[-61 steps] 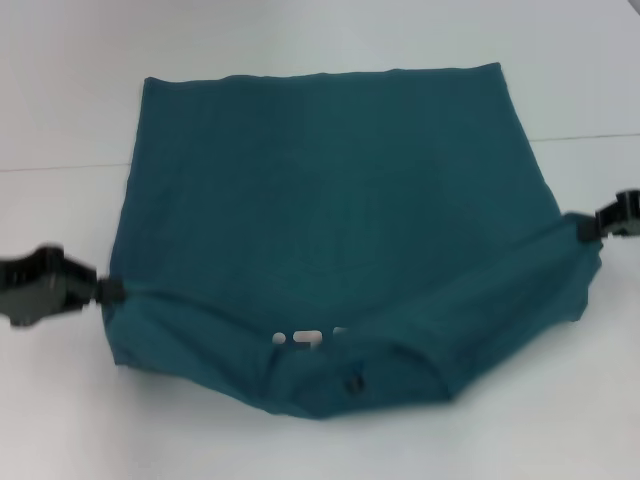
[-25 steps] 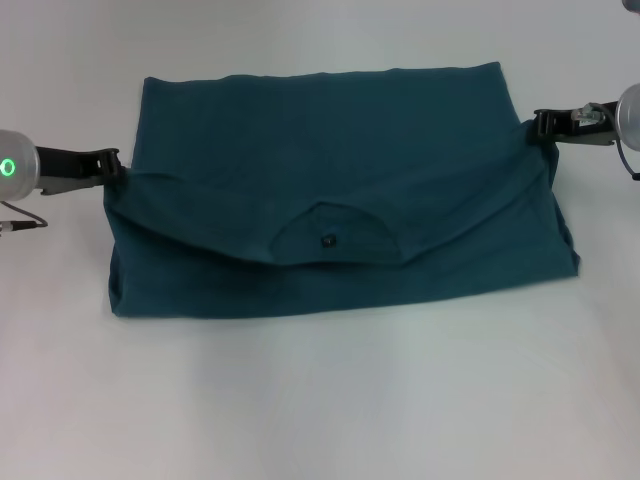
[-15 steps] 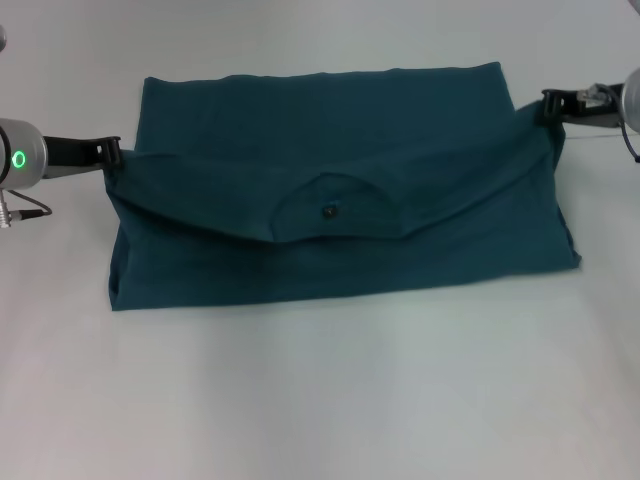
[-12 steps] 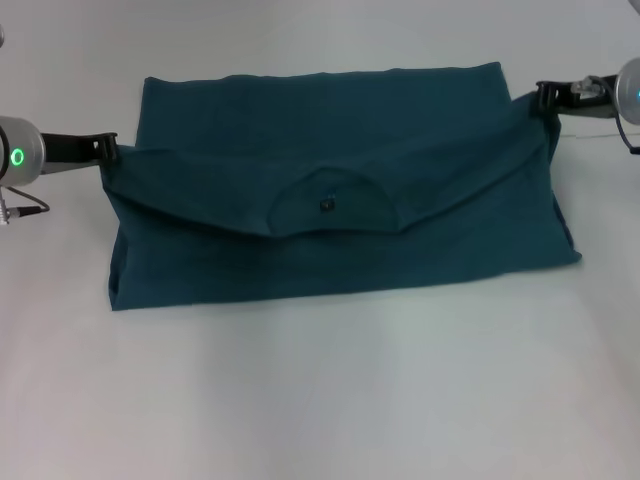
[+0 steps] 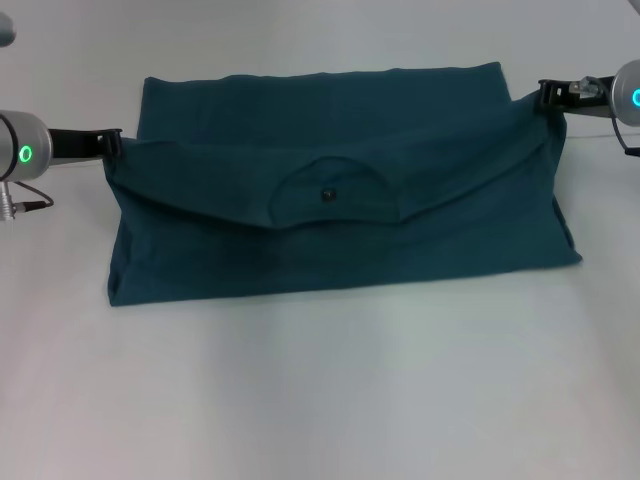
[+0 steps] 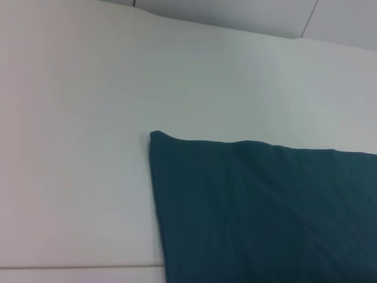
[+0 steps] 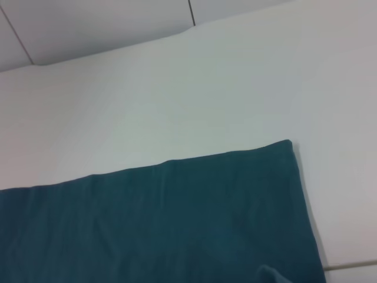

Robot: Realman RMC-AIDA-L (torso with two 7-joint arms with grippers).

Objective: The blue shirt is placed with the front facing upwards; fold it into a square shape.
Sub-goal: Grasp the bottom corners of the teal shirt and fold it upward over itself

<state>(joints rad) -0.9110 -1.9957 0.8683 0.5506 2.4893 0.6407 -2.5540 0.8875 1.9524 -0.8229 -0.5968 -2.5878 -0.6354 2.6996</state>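
Note:
The blue shirt (image 5: 340,230) lies on the white table, folded over on itself, with the round neckline and its small dark tag (image 5: 328,195) facing up on the raised upper layer. My left gripper (image 5: 112,145) is shut on the shirt's left shoulder corner. At the right shoulder corner my right gripper (image 5: 548,97) is shut on the cloth in the same way. Both hold that folded layer well above the lower one. The wrist views show only the shirt's far corners (image 6: 154,137) (image 7: 287,143) lying flat; no fingers appear there.
The white table (image 5: 320,400) stretches bare in front of the shirt. A seam in the table surface (image 6: 76,266) runs beside the shirt's far part. Grey cables hang from both wrists at the picture's left and right edges.
Both grippers have carried the shirt's shoulder edge from the near side up and over towards the far hem, so the neckline now faces up. In the last half second they shifted slightly farther.

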